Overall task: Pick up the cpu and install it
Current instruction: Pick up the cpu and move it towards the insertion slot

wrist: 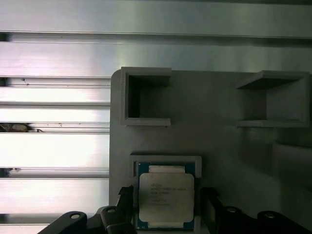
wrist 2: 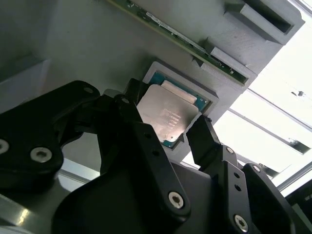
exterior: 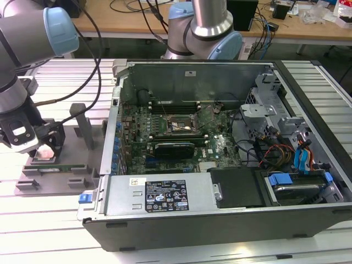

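Bench: ribbed aluminium slats [exterior: 49, 231] ran under everything, pale and glaring beneath the claw [exterior: 41, 151].
Room: a wooden desk [exterior: 137, 22] strewn with cables stood far behind the claw, past the arm's base.
Fixture: a grey moulded tray [wrist: 219, 136] lay on the bench directly under the claw, with empty-looking square pockets beyond the fingertips.
Cpu: the cpu [wrist: 166, 197] sat flat in a shallow square nest of the fixture, lid up, right between the claw's 2 fingers [wrist: 127, 200] in both wrist views.
Claw: it was spread, with 1 finger on each side of the cpu at the nest's walls. Whether either pad touched the chip's edge could not be told.
Weight: it was probably very light, so little squeeze should be needed.
Stiffness: the chip looked rigid, a metal lid on a thin green board, with no give to forgive a hard pinch.
Slip: the lid looked smooth and shiny, so it was likely slippery against hard fingers.
Fragility: the underside, hidden in the nest, was probably delicate, and tilting or dropping the chip would be the risk.
Hold: the 2 opposite board edges, level and centred, seemed the place to grip.
Computer case: the open case [exterior: 165, 198] lay well away from the claw, toward the exterior view's right, with its socket [exterior: 179, 125] in the middle of the motherboard.
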